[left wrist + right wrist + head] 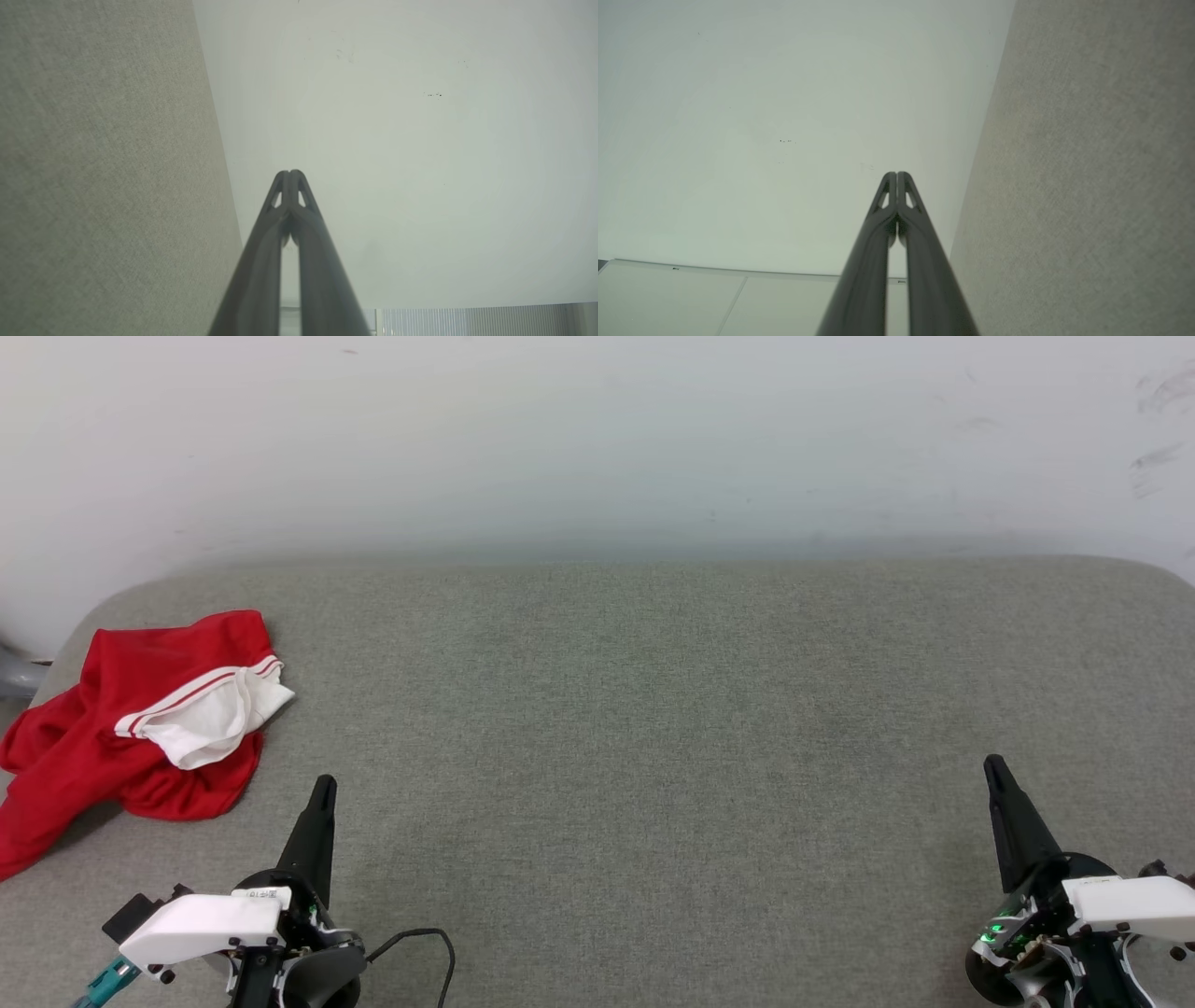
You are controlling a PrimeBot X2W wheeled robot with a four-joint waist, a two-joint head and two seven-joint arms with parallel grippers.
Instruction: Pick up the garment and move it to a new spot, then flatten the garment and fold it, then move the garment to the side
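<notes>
Left claw (290, 173), right claw (896, 173) closed, empty in wrist views; head view adds garment (84, 737) crumpled far left.

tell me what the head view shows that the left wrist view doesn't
Head view's own: the garment, crumpled at the left end of the grey cushion, and the right gripper, shut. Left wrist view's own: a ribbed pale panel along the picture's bottom edge. Shared: the left gripper, shut with nothing between its fingers, the grey cushion and the pale wall.
</notes>
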